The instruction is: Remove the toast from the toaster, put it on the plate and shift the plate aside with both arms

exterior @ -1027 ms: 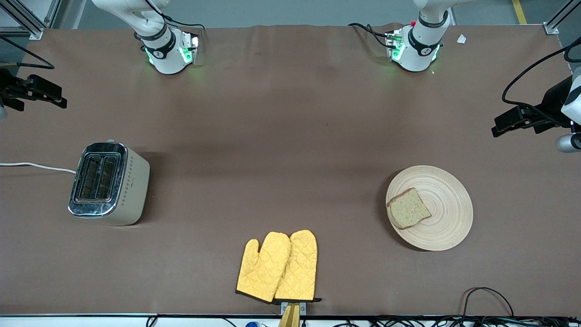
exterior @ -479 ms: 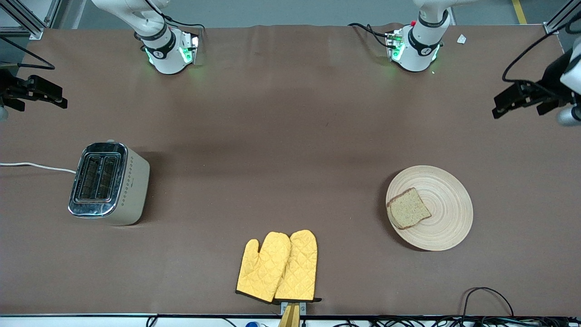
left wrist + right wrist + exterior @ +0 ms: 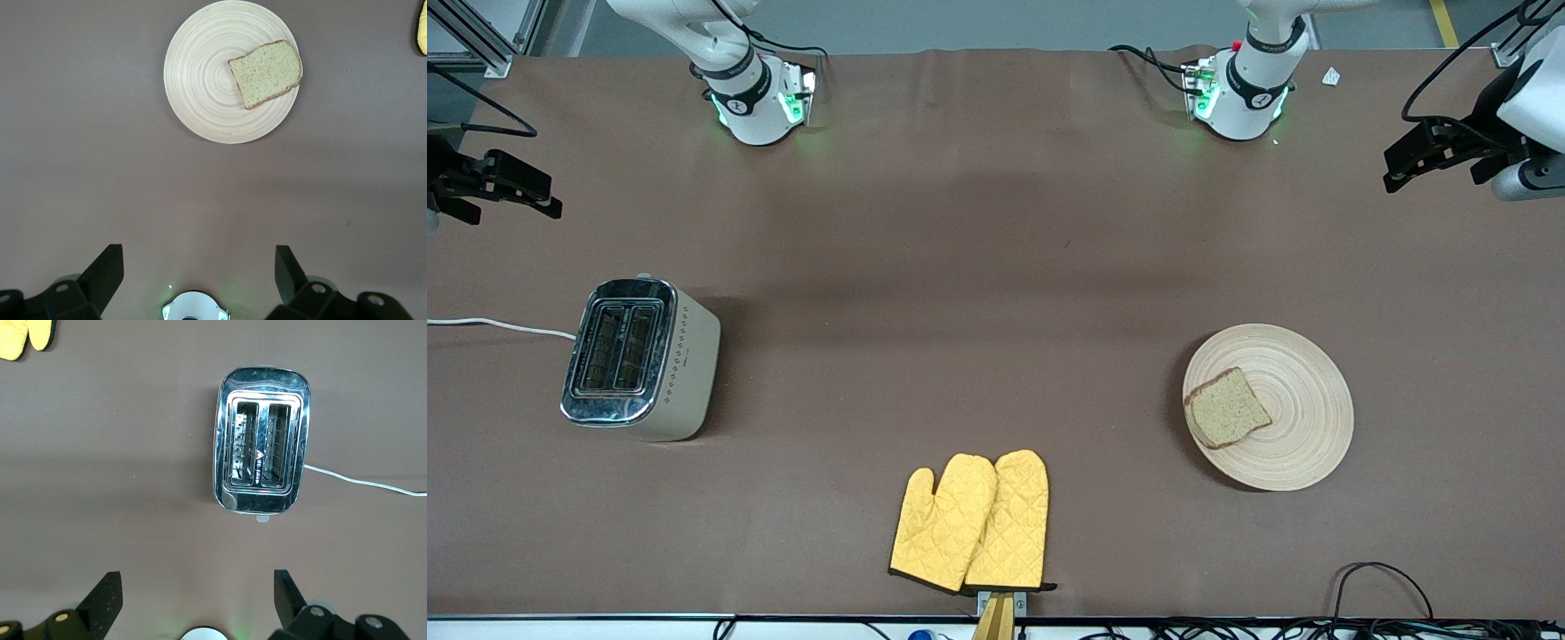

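While both grippers gape: toaster [image 3: 640, 358], mitts [image 3: 971, 523] well apart from plate [image 3: 1303, 444].

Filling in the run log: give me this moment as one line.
toast: on plate | left gripper: open, raised at left arm's table end | right gripper: open, raised above toaster end

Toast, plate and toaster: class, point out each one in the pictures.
toast [image 3: 1229, 409], front view, middle of the slice.
plate [image 3: 1307, 391], front view, bare grooved wood beside the slice.
toaster [image 3: 261, 449], right wrist view, strip between its slots.
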Controlling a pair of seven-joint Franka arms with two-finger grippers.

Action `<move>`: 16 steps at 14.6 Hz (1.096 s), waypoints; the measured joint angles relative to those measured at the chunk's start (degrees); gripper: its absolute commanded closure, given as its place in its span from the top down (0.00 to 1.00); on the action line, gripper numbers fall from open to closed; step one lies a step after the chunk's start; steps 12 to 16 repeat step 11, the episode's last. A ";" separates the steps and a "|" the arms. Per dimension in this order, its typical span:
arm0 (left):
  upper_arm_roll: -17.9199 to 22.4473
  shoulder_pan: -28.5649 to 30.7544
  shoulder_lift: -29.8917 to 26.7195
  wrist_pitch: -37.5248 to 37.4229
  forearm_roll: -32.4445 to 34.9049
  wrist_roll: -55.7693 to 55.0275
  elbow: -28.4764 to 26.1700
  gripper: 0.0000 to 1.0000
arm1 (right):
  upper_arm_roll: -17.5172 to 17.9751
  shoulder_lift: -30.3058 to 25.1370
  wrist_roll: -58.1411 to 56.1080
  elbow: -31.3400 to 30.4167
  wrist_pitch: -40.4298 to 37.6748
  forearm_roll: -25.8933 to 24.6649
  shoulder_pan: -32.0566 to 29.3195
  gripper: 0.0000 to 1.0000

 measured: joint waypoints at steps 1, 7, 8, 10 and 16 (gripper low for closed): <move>0.07 0.01 0.08 0.05 0.00 0.08 -0.08 1.00 | 0.00 -0.54 0.00 -0.65 0.11 0.04 0.00 1.00; 0.20 -0.21 0.79 0.30 0.00 0.13 -0.14 1.00 | 0.01 -1.45 0.00 -1.69 0.23 0.14 0.00 1.00; 0.20 -0.22 0.88 0.47 0.00 0.13 -0.14 1.00 | 0.01 -1.45 0.00 -1.70 0.26 0.14 0.00 1.00; 0.21 -0.11 1.15 0.56 0.00 0.15 -0.14 1.00 | 0.03 -1.45 0.00 -1.71 0.26 0.16 0.00 1.00; 0.21 -0.05 1.36 0.58 0.00 0.15 -0.14 1.00 | 0.05 -1.45 0.00 -1.71 0.26 0.18 0.00 1.00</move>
